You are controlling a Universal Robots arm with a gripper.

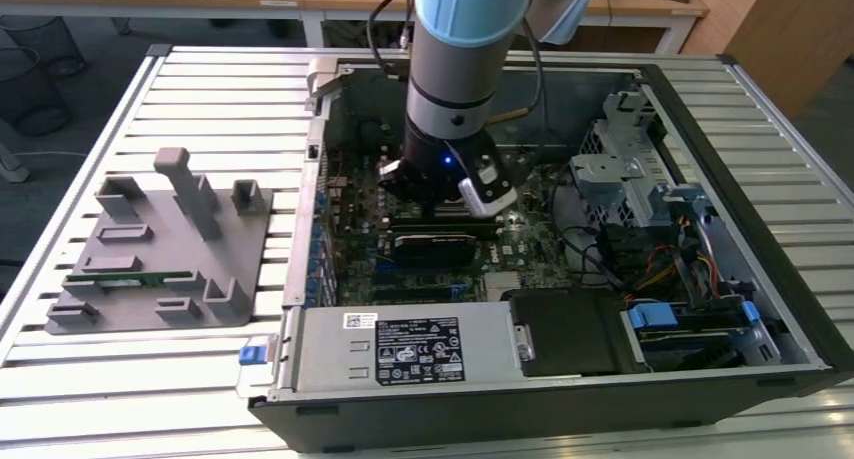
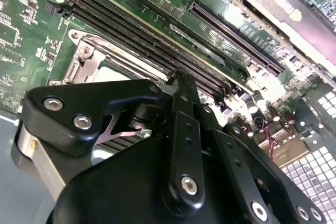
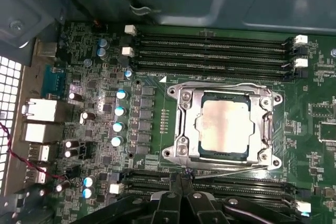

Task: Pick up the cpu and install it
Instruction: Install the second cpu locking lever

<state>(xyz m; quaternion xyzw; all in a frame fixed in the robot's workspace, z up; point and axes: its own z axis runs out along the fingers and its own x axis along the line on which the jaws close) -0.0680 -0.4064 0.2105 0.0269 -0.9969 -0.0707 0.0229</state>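
The black metal gripper (image 3: pixel 181 195) pokes up from the bottom edge of the first wrist view. Its two thin fingers (image 3: pixel 185 183) are pressed together and hold nothing. Their tips sit just below the shiny metal socket frame (image 3: pixel 181 121). The small square silver cpu (image 3: pixel 224 128) lies flat inside that frame, in the middle of the picture. Long black memory slots (image 3: pixel 210 51) run above the frame and more run below it, so room is tight.
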